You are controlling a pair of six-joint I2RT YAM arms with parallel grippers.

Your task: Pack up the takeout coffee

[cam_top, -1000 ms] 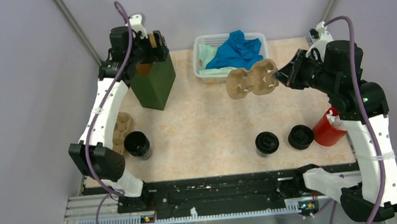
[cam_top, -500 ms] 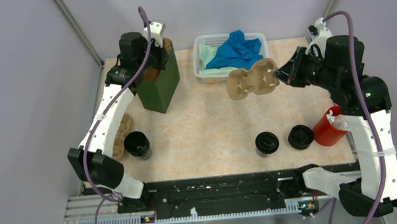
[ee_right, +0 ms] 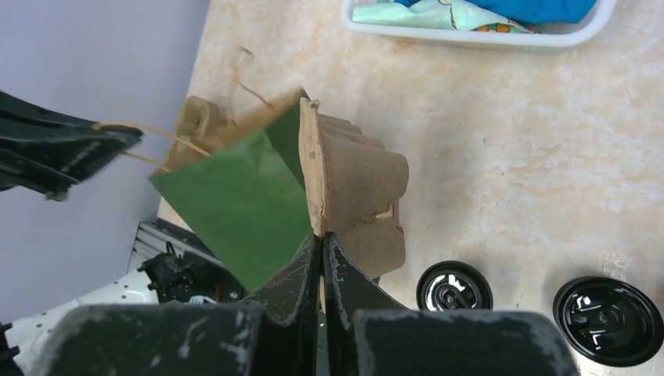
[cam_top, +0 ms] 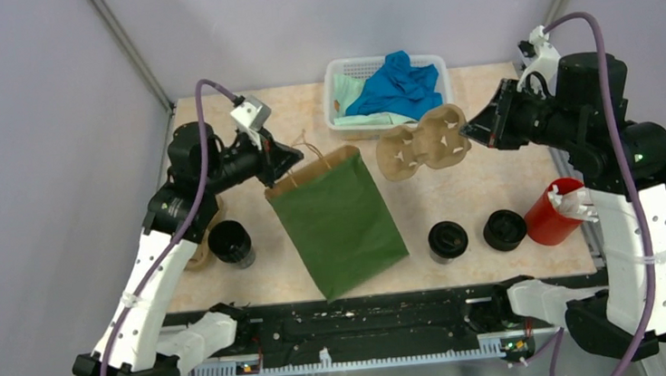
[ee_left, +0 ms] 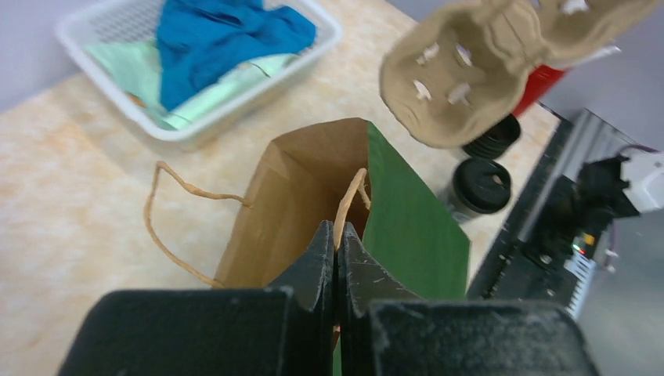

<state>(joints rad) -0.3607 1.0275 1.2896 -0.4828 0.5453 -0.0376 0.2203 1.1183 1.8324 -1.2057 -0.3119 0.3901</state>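
Beige marbled worktop (cam_top: pixel 493 183) is carrying most things. Above it a large green paper bag (cam_top: pixel 337 219) is hanging slanted, its mouth pointing up, where the left hand (cam_top: pixel 293 159) is pinching its twine handle (ee_left: pixel 350 196) with fingers fully closed. To the right, the right hand (cam_top: pixel 475 128) is clamping a tan cardboard cup tray (cam_top: pixel 421 148) by its edge. Small clear plastic cups and black lids (cam_top: pixel 448 240) are standing near the front, two of them right of the bag. Each cup is probably light, crushable and perhaps full, so gripping the wall under the lid, upright, looks safest.
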